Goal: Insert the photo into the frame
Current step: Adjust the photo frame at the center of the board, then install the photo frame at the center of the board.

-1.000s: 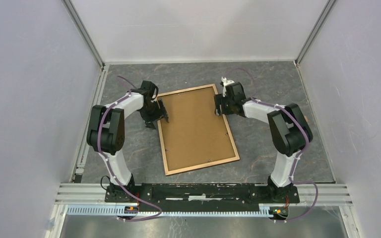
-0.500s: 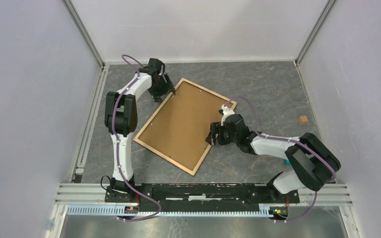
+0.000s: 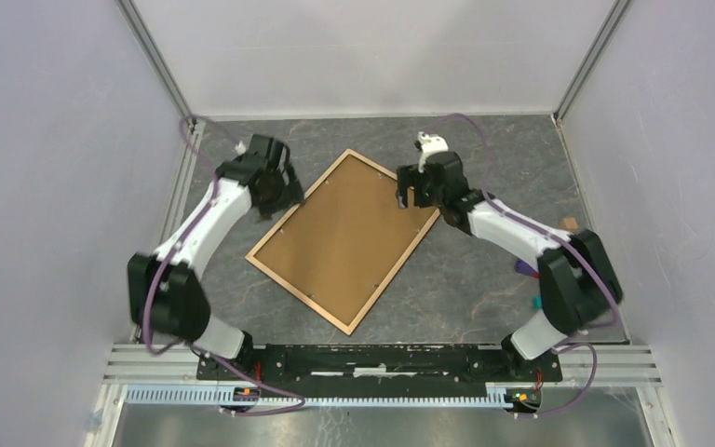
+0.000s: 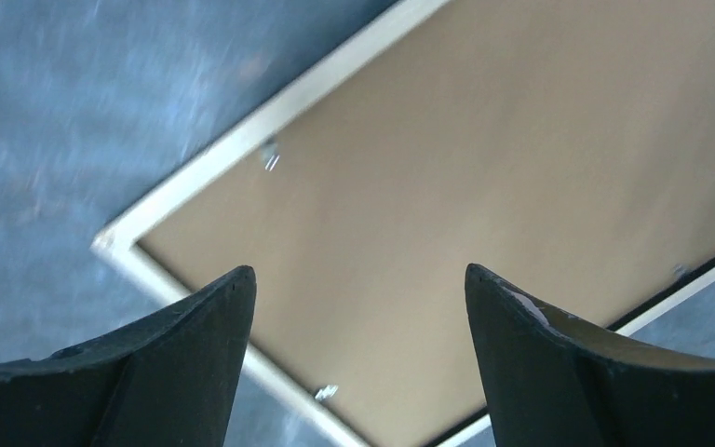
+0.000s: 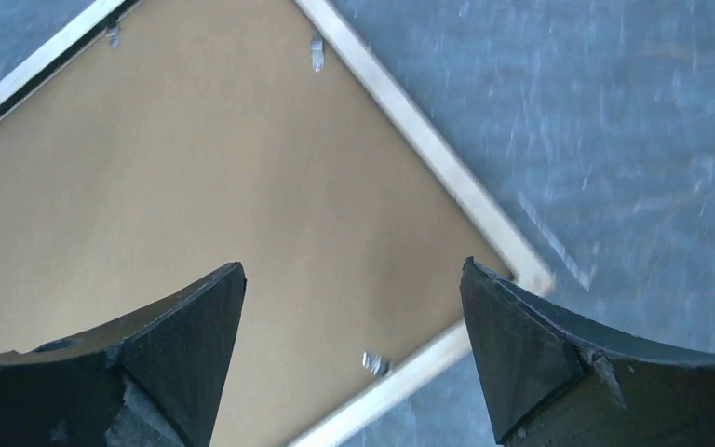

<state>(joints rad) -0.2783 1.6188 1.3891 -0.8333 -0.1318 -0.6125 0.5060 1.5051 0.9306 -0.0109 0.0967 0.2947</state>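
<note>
At the left, the left gripper (image 4: 356, 276) is held above the left part of the frame (image 3: 298, 297), its 2 fingers spread wide and nothing gripped between them. The frame is laid flat on the grey table (image 3: 484, 158), back side up and turned so that its corners point like a diamond, between the 2 arms. Its light rails are filled by a brown backing board (image 3: 344, 237), which is seated inside them and appears level. Small metal tabs (image 4: 270, 155) are seen along the inner edge of the rails; whether they are bent down over the board cannot be told. The photo is not seen in any view, so whether it is already shut in under the board cannot be told. If it is, the task is judged nearly done, with only the tabs to be secured; if not, the board has to be lifted out again. At the right, the right gripper (image 5: 354, 270) is held above the right corner of the frame, likewise wide open and empty.
</note>
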